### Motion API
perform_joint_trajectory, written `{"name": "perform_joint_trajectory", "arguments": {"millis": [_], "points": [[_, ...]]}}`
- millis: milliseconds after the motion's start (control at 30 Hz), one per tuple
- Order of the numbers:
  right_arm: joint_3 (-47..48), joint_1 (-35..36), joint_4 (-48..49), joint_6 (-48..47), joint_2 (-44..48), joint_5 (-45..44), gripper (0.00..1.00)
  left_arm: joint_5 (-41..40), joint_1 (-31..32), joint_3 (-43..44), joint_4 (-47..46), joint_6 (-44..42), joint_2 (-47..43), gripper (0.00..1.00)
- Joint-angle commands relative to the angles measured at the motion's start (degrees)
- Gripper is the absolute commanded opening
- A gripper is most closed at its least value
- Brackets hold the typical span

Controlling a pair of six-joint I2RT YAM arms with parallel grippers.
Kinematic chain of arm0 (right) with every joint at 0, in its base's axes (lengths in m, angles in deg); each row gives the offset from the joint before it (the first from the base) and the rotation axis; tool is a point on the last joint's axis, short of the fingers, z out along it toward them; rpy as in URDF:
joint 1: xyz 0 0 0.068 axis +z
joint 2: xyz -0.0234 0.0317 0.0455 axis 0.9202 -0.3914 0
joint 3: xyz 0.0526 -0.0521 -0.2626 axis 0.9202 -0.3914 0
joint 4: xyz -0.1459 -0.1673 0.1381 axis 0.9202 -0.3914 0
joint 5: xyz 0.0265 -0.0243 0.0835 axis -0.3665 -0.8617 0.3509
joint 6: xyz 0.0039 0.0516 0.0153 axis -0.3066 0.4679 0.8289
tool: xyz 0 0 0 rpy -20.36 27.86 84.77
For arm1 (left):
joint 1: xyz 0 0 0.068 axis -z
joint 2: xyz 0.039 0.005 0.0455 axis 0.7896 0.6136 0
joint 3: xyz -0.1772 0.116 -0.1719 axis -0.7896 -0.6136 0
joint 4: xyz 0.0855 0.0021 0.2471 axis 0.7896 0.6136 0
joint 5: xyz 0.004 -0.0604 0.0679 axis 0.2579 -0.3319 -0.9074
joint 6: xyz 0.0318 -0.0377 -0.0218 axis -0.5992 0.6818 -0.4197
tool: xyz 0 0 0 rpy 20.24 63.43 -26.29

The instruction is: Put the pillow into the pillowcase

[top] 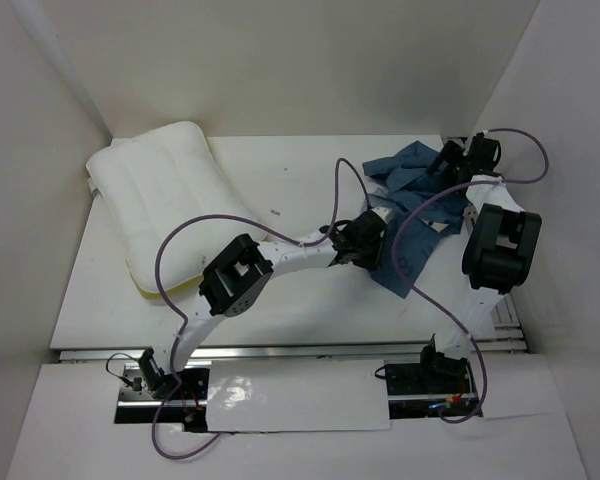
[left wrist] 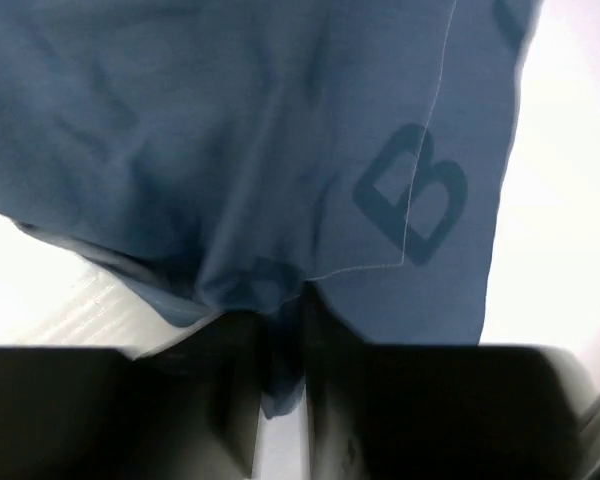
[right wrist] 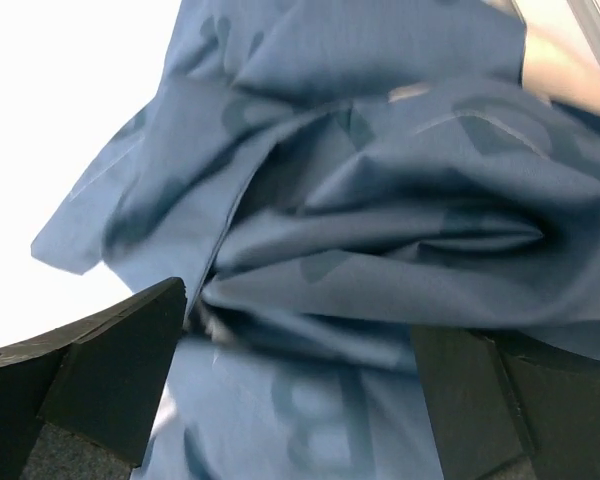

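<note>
Left gripper [left wrist: 280, 375] is pinched nearly shut on a fold of the pillowcase [top: 412, 225]; blue cloth sits in the slit between the jaws. Right gripper [right wrist: 300, 335] is wide open, with bunched cloth between and past its fingers, nothing clamped. The pillowcase is a crumpled heap on the right side of the counter [top: 290, 190]. The pillow [top: 165, 205] lies flat at the far left, well apart from it. Not inserted, and I can't see the case's mouth in any view. Risks: the left pinch sits on a fold near a stitched hem, and I can't tell if it has one layer or both. If both, lifting won't open the sack. The bite looks thin, so a hard pull could slip it. If the right gripper closes into that wad, it likely grabs several layers and tangles it worse. The left arm is stretched across toward the right arm, so clearance between them looks slim. The purple cable [top: 160, 262] loops over the pillow's near edge and could drag it. Surface: plain white counter that looks smooth, so cloth probably slides rather than anchors. Room: white panels [top: 300, 60] box the cell on the left, back and right. The pillow is just beside the left panel.
</note>
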Motion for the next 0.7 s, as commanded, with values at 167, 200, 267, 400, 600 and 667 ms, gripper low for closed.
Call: {"name": "perform_joint_trajectory", "arguments": {"millis": [167,200,267,400,600,667], "points": [[4.1,0.8,-2.1,-0.3,-5.4,-4.0,0.56,0.9,-1.7,1.1,-1.6,-1.2,-2.7,0.0],[4.1,1.3,-2.1,-0.3,-5.4,-4.6,0.32,0.9,-1.7,0.1,-1.6,-1.2,-3.8,0.0],[4.7,1.3,-2.6,-0.3,-5.4,-5.1,0.0,0.9,-2.7,-2.2,-2.4,-1.8,-7.3,0.0],[7.7,1.3,-1.7,-0.3,-0.4,-6.7,0.0,0.2,-5.1,-2.2,-0.1,-5.0,-13.7,0.0],[27.8,0.7,-9.7,1.0,2.3,-16.1,0.0,7.8,-17.3,12.2,9.2,-11.3,-20.5,0.0],[36.9,-0.6,-13.6,2.7,-1.1,-15.6,0.0,11.0,-24.3,20.5,11.6,-11.3,-22.0,0.0]]}}
